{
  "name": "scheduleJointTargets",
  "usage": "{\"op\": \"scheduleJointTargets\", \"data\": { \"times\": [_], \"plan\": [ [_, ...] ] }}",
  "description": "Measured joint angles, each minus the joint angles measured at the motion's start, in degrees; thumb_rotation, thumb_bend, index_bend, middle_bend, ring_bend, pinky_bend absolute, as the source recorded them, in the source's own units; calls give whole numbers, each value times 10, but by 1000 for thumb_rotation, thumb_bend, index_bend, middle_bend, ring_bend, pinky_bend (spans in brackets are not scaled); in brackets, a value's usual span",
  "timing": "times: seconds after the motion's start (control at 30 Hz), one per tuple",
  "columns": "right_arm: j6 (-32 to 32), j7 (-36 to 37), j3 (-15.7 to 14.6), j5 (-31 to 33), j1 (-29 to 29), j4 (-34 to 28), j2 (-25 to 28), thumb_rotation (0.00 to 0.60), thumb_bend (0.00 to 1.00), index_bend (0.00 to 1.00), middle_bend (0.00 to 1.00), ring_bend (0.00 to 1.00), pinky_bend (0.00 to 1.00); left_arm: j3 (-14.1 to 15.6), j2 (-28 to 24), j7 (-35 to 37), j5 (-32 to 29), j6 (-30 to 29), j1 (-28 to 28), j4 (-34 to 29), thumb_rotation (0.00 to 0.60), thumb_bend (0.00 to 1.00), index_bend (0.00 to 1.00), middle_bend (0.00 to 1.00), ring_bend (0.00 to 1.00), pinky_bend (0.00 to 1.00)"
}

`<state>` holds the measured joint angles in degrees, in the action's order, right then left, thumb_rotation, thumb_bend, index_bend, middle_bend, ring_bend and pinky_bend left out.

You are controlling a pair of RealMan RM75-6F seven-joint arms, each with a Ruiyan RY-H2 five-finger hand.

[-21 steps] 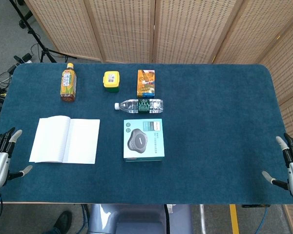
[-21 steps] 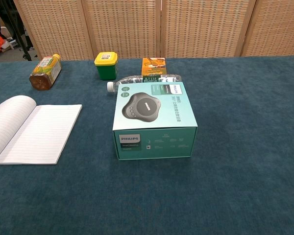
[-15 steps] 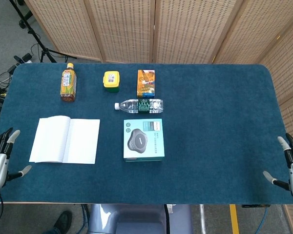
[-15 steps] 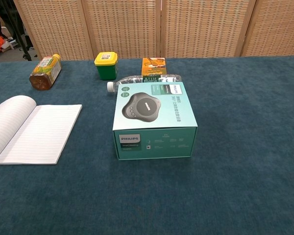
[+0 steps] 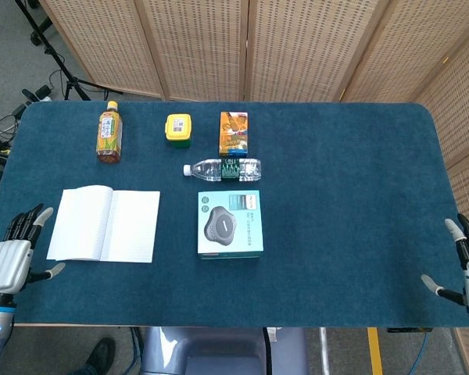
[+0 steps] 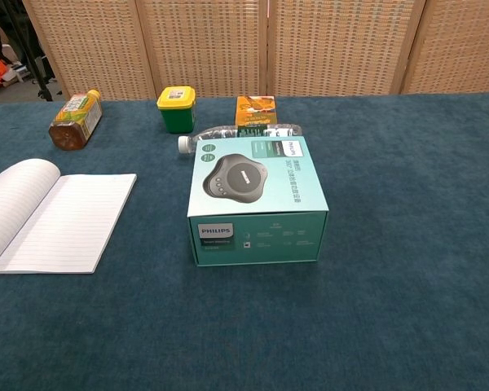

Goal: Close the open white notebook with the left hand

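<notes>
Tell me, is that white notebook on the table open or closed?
Open. The white notebook lies spread flat, both lined pages facing up. The left hand is beside it, not touching.

Your blue-carpeted table (image 5: pixel 344 180) carries 6 things. The open white notebook (image 5: pixel 104 224) lies at 9 o'clock of the teal box (image 5: pixel 230 224). At 12 o'clock lies the water bottle (image 5: pixel 222 169); beyond it are the tea bottle (image 5: pixel 109 132), yellow-lidded jar (image 5: pixel 178 129) and orange carton (image 5: pixel 234 133).

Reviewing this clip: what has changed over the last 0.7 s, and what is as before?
The left hand has shifted inward toward the open white notebook, fingers spread, holding nothing and not yet touching it. The right hand is roughly where it was at the table's edge. The notebook lies open as before, and the bottles and boxes have not moved.
</notes>
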<state>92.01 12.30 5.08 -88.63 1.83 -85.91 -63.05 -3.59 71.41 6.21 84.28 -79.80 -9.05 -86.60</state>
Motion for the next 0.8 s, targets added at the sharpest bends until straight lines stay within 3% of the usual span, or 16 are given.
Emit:
{"op": "scheduleJointTargets", "data": {
  "times": [0.43, 0.8],
  "plan": [
    [-1, 24, 1, 2, -1, 4, 6, 600, 0, 0, 0, 0, 0, 14, 158, 118, 33, 20, -26, 264, 600, 130, 0, 0, 0, 0],
    [-5, 29, 2, 4, 0, 5, 9, 600, 0, 0, 0, 0, 0, 17, 205, 162, 16, 68, -42, 347, 600, 129, 0, 0, 0, 0]
  ]
}}
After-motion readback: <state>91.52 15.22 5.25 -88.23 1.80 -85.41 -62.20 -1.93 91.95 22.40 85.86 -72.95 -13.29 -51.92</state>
